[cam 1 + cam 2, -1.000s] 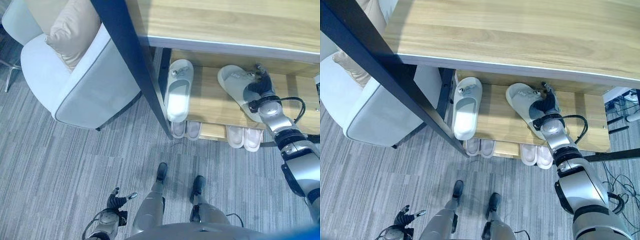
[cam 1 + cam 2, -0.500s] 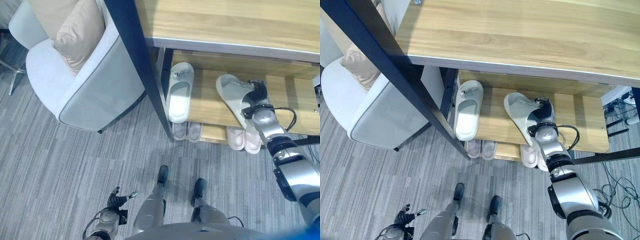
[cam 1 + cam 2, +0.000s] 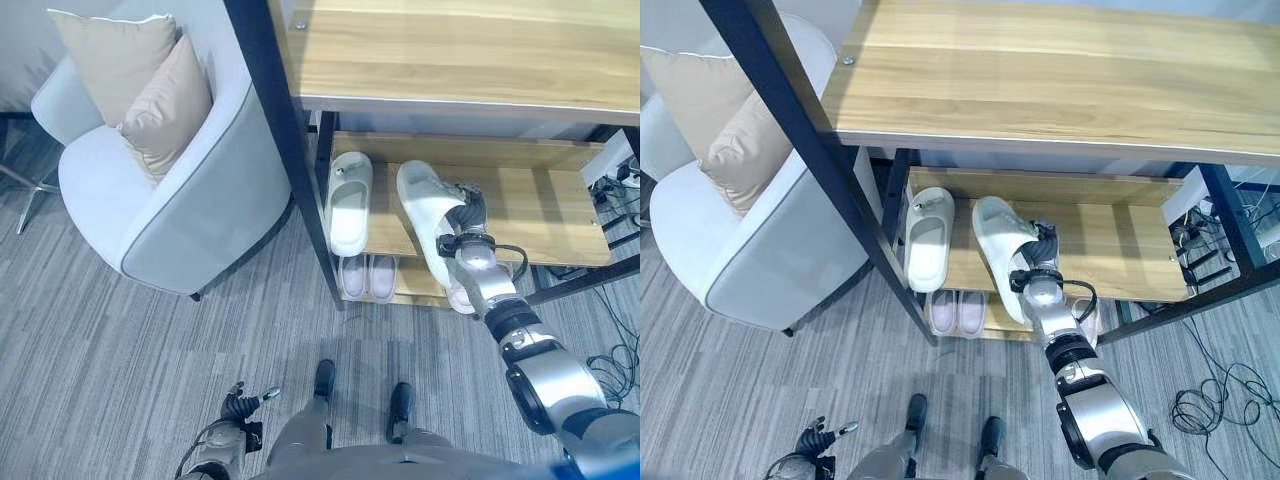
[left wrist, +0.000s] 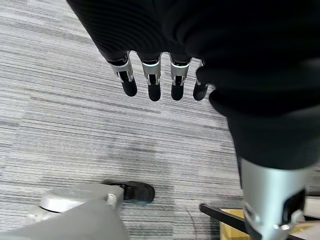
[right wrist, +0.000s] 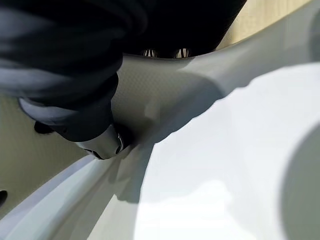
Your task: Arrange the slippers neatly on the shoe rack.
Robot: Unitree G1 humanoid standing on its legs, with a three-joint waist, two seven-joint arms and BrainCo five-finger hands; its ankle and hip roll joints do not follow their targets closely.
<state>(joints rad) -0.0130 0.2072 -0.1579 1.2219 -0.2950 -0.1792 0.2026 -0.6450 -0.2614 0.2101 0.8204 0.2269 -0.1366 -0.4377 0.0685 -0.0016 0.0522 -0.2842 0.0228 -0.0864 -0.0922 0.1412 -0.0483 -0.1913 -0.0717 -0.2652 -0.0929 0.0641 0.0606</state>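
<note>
Wood, foam, cloth and metal

Pale matt wood-grain boards on rack point(image 3: 1120, 240), dark matt metal posts; smooth, faintly shiny foam-like slippers point(image 3: 347, 202); soft woven cloth on armchair point(image 3: 190, 210) and cushions point(image 3: 165, 105); ribbed grey carpet point(image 3: 120, 360); dark ribbed cover on right hand point(image 3: 468, 222).

Looks like a living space or a mock-up home corner, maybe inside an office: grey striped carpet tiles point(image 3: 120, 350) on the floor, a pale grey armchair point(image 3: 170, 215) with two beige cushions point(image 3: 140, 85) right beside a black-framed wooden shoe rack point(image 3: 1060, 80), white slippers point(image 3: 348, 200) on its shelf, more pairs point(image 3: 367, 277) lower down, and loose cables point(image 3: 1215, 395) on the carpet off to the right
</note>
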